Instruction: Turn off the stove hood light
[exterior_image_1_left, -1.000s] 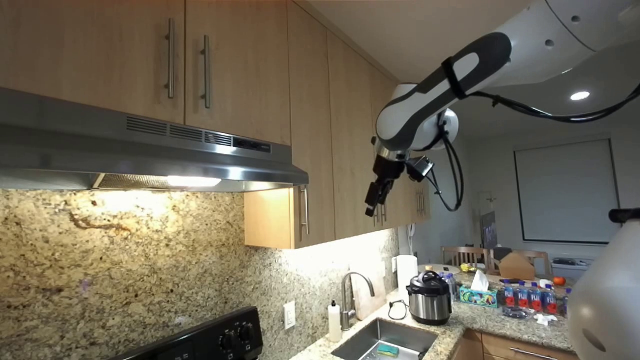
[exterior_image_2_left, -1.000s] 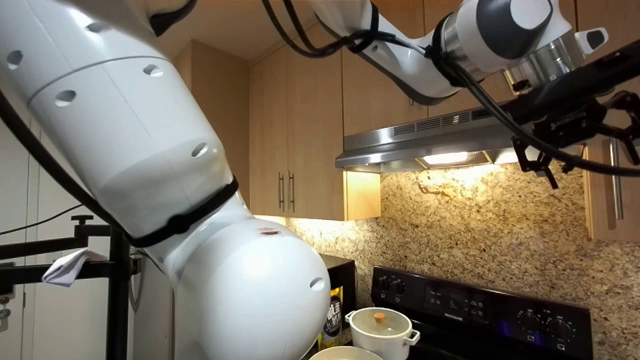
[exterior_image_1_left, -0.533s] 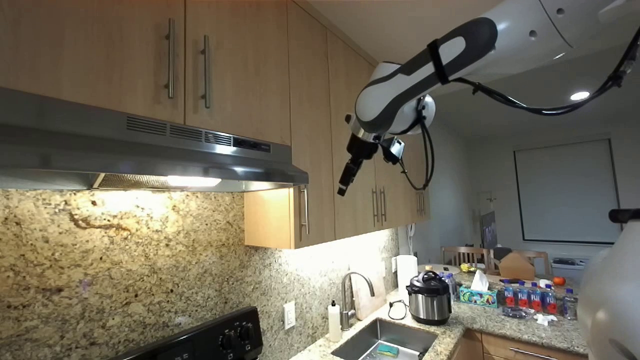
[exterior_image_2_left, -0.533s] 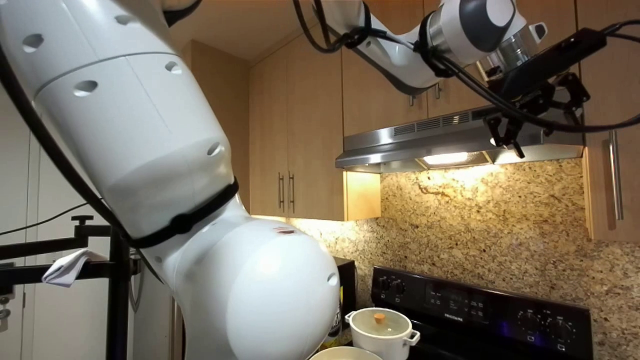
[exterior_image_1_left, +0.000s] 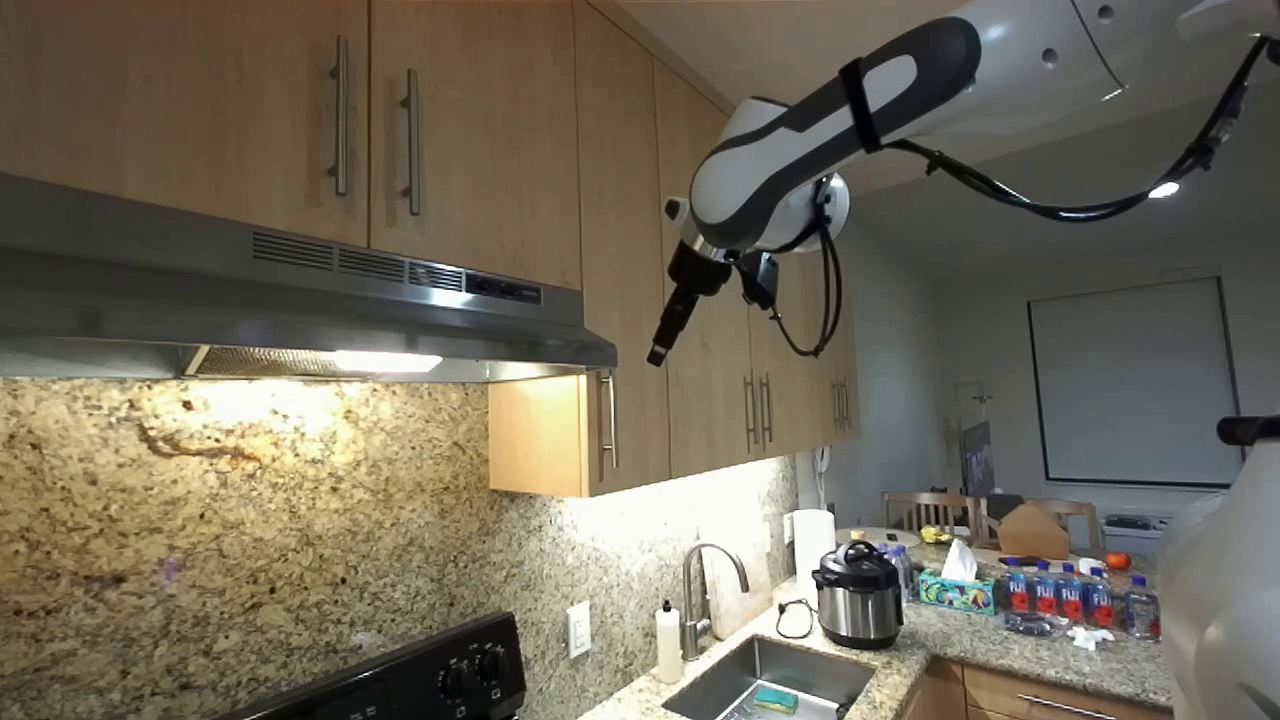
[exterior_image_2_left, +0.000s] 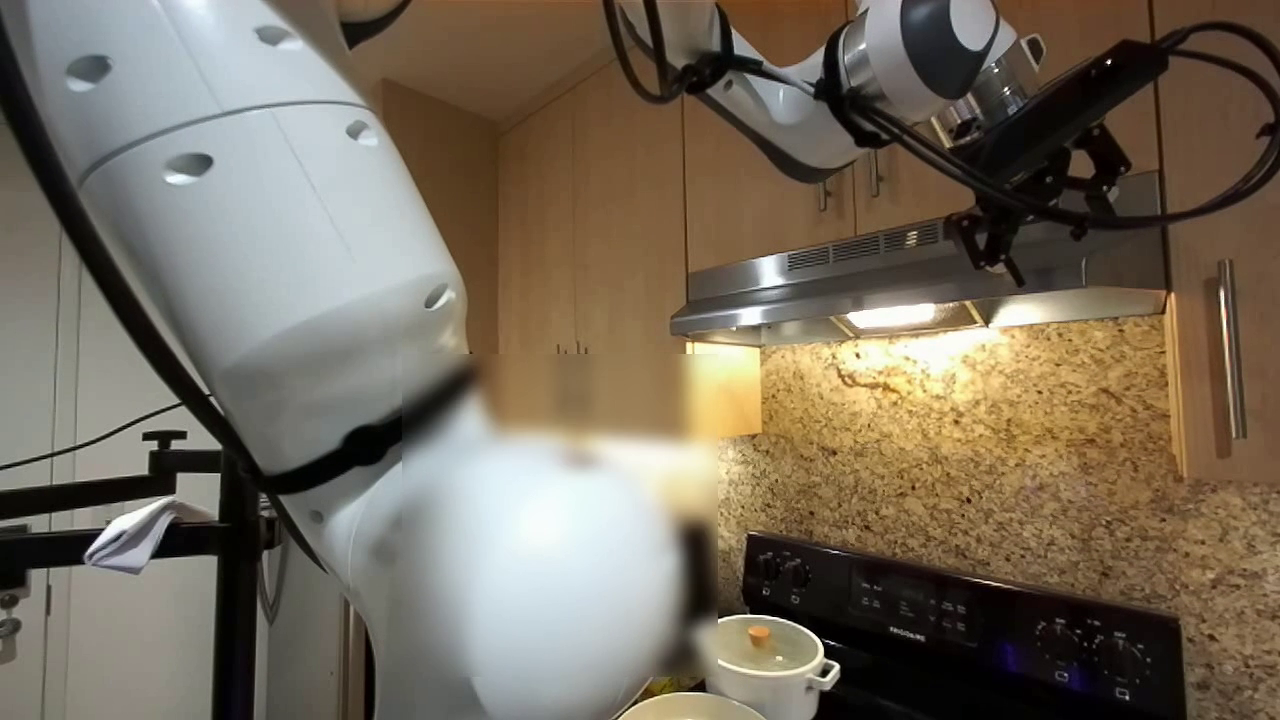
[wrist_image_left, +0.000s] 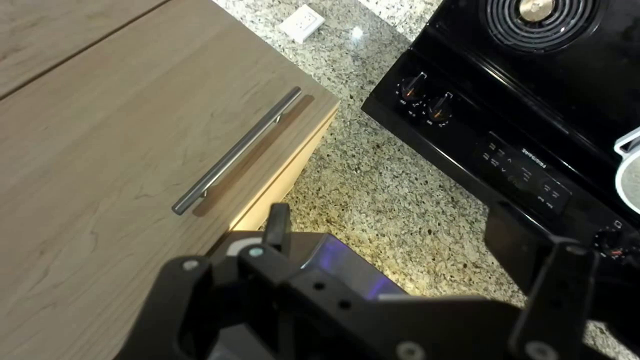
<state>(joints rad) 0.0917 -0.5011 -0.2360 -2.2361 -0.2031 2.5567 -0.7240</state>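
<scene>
The gripper (wrist_image_left: 387, 215), its 2 fingers (wrist_image_left: 278, 226) spread wide, hangs near the hood (exterior_image_2_left: 780, 295); the hood light (exterior_image_2_left: 890, 317) glows lower left of it in an exterior view. Well below are a sink (exterior_image_1_left: 815, 670) holding 1 sponge (exterior_image_1_left: 775, 700) and a lidded white pot (exterior_image_2_left: 765, 682) (contents unclear).

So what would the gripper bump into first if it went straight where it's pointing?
Probably the speckled wall behind the stove; it shows ahead of the open gripper in the wrist view. But the hood looks close to that line; depth is unclear.
</scene>
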